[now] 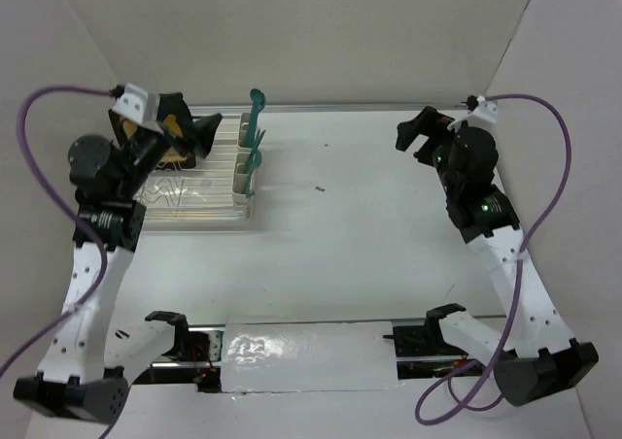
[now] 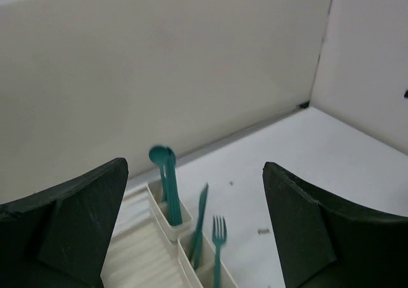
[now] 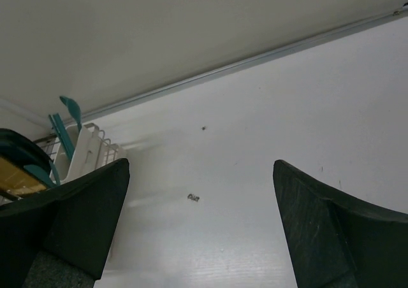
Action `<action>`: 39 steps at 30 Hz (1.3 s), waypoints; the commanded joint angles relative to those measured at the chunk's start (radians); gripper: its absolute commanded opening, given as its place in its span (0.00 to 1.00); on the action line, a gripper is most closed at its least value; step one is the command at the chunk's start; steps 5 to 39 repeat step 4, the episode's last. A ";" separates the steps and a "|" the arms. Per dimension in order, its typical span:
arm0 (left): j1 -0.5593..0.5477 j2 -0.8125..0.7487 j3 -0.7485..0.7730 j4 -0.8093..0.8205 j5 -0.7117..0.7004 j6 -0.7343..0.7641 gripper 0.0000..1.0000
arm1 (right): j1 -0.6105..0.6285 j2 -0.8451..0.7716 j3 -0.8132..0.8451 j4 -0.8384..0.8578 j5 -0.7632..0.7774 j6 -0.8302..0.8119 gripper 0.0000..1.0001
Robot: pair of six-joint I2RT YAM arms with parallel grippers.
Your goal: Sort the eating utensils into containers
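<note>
The cream containers point(image 1: 245, 167) stand in a row on the right side of the dish rack; they also show in the left wrist view point(image 2: 167, 219). Teal spoons point(image 2: 163, 173) stand in the far cup. A teal knife point(image 2: 201, 221) and a teal fork point(image 2: 218, 246) stand in the cups nearer the camera. In the top view the utensils point(image 1: 255, 133) stick up from the cups. My left gripper point(image 1: 190, 133) is open and empty, above the rack just left of the cups. My right gripper point(image 1: 416, 130) is open and empty, far right over bare table.
A clear dish rack tray point(image 1: 190, 201) lies at the back left. A yellow black-rimmed plate point(image 1: 175, 138) stands in it under my left gripper and shows in the right wrist view point(image 3: 22, 167). A small dark speck point(image 1: 320, 188) lies mid-table. White walls enclose the table.
</note>
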 commanded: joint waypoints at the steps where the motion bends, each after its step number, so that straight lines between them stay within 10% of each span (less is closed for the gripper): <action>1: -0.005 -0.140 -0.146 -0.163 0.037 0.023 1.00 | -0.001 -0.089 -0.080 -0.038 -0.010 0.012 1.00; 39: -0.005 -0.301 -0.256 -0.234 0.035 -0.020 1.00 | -0.003 -0.241 -0.206 0.004 -0.065 0.025 1.00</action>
